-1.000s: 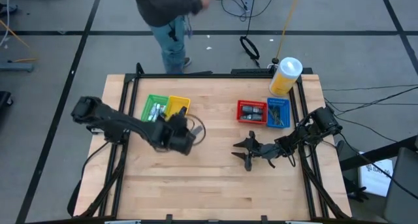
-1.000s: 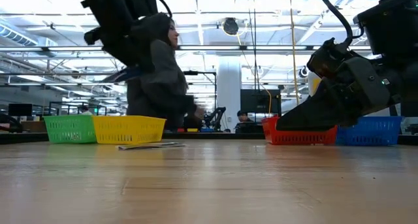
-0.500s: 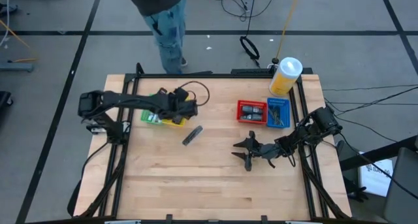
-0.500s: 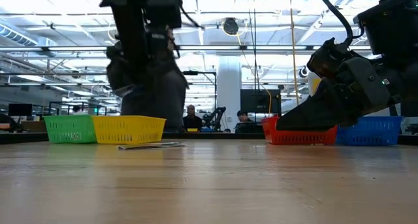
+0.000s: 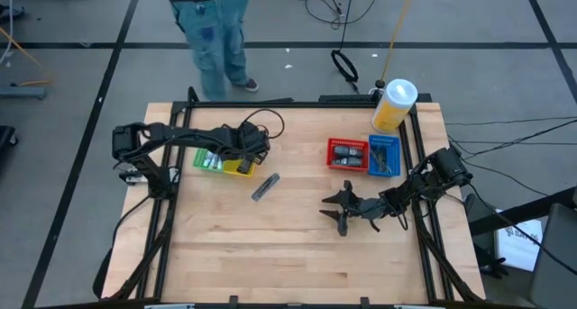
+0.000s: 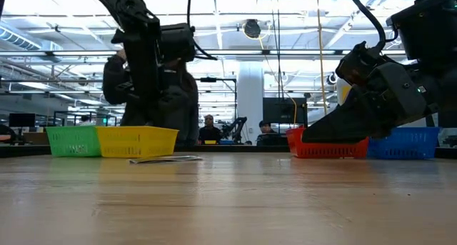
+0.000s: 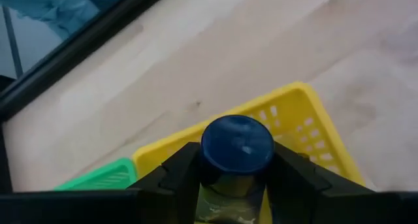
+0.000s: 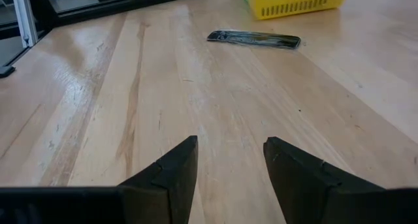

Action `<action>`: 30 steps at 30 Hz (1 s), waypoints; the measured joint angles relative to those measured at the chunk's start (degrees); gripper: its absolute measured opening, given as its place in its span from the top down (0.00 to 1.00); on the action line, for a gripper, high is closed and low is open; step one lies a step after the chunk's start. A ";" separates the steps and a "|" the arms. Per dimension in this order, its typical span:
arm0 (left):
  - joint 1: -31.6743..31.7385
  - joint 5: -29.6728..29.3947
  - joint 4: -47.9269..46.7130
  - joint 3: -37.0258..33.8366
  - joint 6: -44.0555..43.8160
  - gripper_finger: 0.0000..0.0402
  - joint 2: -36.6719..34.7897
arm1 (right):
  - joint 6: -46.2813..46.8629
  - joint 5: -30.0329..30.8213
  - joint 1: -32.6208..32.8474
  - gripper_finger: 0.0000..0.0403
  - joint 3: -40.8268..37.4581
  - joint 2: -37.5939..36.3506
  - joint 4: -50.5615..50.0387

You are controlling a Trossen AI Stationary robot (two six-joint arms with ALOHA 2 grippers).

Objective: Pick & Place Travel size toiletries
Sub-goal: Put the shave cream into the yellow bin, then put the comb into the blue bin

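Observation:
My left gripper point(image 5: 240, 150) hangs over the yellow basket point(image 5: 236, 168), shut on a mini bottle point(image 7: 235, 160) with a dark blue cap and a yellow-green label. A dark flat sachet point(image 5: 264, 186) lies on the wood in front of that basket, also in the right wrist view point(image 8: 255, 39). More dark toiletries lie in the red basket point(image 5: 346, 153), and some in the green basket point(image 5: 208, 159). My right gripper point(image 5: 336, 215) waits open, low over the table's right half, its fingers point(image 8: 184, 160) pointing toward the sachet. My left gripper pinches the mini bottle between its two fingers, on the body just behind the blue cap point(image 7: 236, 144). The cap end sticks out past the fingertips point(image 7: 185, 164). The fingers point down from above, and the bottle is lifted clear over the yellow basket point(image 7: 307, 113).
A blue basket point(image 5: 384, 156) sits beside the red one, with a big yellow white-capped jar point(image 5: 393, 105) at the far right corner. A person point(image 5: 209, 21) stands beyond the far edge. Bare wood fills the near half of the table point(image 5: 288, 264).
My left gripper has moved from the spot in front of the yellow basket toward the far edge, ending above that basket. The sachet it stood over now shows on the wood. The person behind the table has stepped toward the left. My right arm has kept still.

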 joint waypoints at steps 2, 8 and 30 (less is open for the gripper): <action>-0.04 0.59 -0.04 -0.05 0.04 0.62 0.01 | 0.02 0.00 -0.02 0.58 0.00 0.00 0.02; 0.81 3.26 0.07 -0.07 0.08 0.61 0.02 | 0.02 0.00 -0.02 0.58 0.00 0.00 0.00; -1.20 11.82 -12.25 0.50 -0.63 0.38 -11.91 | 0.03 0.02 -0.02 0.58 0.00 0.00 0.00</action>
